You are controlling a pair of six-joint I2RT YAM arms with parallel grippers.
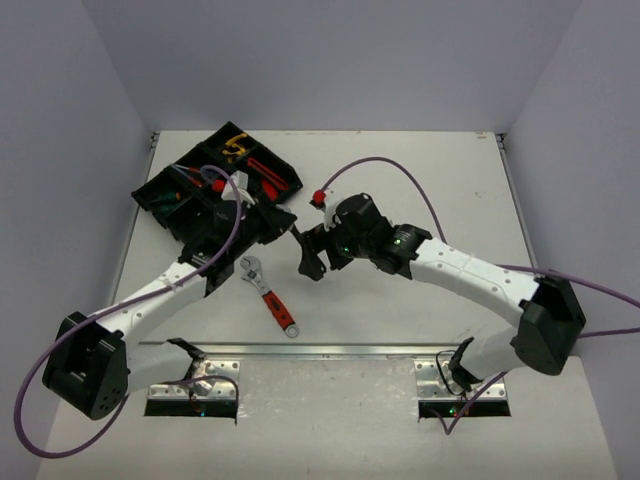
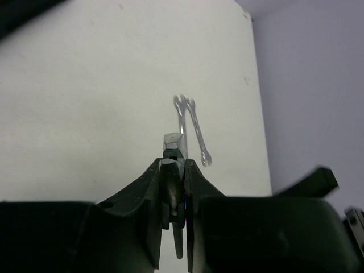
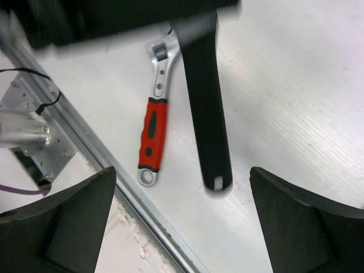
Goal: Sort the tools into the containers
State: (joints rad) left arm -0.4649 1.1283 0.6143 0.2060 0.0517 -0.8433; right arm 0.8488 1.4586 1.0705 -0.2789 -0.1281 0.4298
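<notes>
**Left gripper is clamping a slim dark tool with a pale tip, and the black plastic divided tray is lying behind it.**

The fingers are pressing shut on the tool, which is sticking straight out along their line; what kind of tool it is cannot be told. In the overhead view it is pointing toward the middle of the white table, while the tray is sitting up and to the left, by this arm's wrist. The drop probably calls for swinging back over the compartments, and the left arm is the nearer one. The right gripper is hanging wide open and empty just beside the left one. A red-handled silver adjustable wrench is lying flat near it, running diagonally with its jaw head toward the tray.
</notes>
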